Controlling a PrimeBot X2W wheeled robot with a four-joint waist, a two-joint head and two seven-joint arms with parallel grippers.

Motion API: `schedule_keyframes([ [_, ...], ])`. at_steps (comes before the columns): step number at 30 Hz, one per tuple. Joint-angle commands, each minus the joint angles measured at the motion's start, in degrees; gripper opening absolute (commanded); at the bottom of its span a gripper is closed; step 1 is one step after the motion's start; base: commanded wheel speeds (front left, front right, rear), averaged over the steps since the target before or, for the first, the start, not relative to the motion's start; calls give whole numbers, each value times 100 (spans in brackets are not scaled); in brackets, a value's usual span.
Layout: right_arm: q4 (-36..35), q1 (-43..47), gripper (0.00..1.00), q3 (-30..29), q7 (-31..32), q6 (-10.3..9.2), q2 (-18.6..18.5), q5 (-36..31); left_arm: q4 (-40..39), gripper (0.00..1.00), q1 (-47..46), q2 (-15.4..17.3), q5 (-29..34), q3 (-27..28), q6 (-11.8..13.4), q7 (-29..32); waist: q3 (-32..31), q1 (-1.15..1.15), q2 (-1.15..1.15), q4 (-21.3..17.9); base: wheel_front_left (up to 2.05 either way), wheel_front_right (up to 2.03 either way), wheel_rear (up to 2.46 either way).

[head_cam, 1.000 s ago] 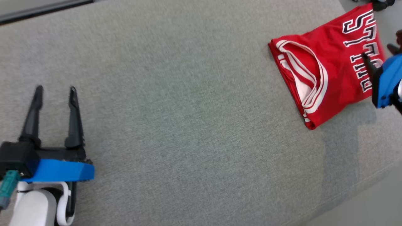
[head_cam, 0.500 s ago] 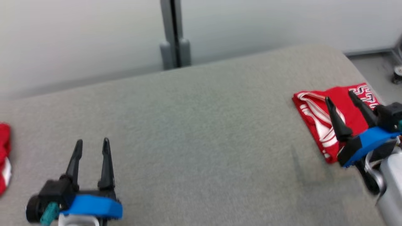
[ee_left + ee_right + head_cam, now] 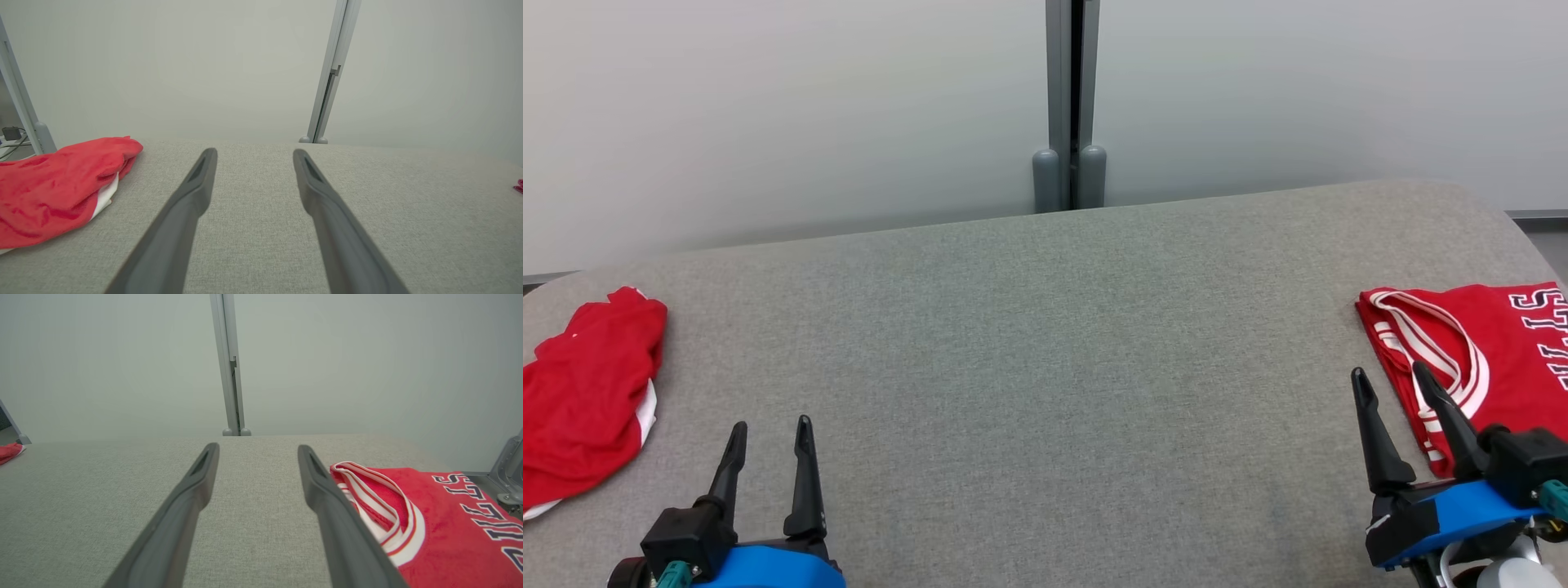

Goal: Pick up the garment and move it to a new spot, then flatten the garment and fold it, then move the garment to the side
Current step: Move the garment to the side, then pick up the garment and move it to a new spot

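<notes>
Jersey first: your folded red jersey point(image 3: 1507, 359) lies flat at the far right end of the grey surface point(image 3: 1045, 367), with its white-striped neckline turned toward the middle. Your right hand point(image 3: 1388, 371) sits just beside the jersey's near left corner, fingers spread wide and grasping nothing. In the head view one finger overlaps the jersey's edge. Your left hand point(image 3: 771, 423) is also spread and empty, over bare surface. Off to its left, at the surface's left end, you have a crumpled red garment point(image 3: 588, 384).
</notes>
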Motion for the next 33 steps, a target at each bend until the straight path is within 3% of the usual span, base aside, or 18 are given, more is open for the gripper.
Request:
schedule_keyframes([
  [1, -90, 104, 100, -63, 47, 0, 60, -52, -21, 100, 68, -41, 62, 32, -43, -23, 8, 1, 0, 22, 0, 0, 0],
  [16, -414, 461, 100, -288, 454, 0, 235, -377, 94, 100, -8, -305, 344, 364, -332, -25, -37, 1, 0, 146, 0, 0, 0],
  [21, -400, 454, 100, -222, 400, 0, 236, -375, 68, 100, -77, -314, 424, 545, -367, -24, 68, 1, 0, 594, 0, 0, 0],
  [33, -559, 255, 100, -107, 437, 0, 128, -402, -21, 100, 23, -444, 564, 852, -438, -24, 202, 1, 0, 2184, 0, 0, 0],
])
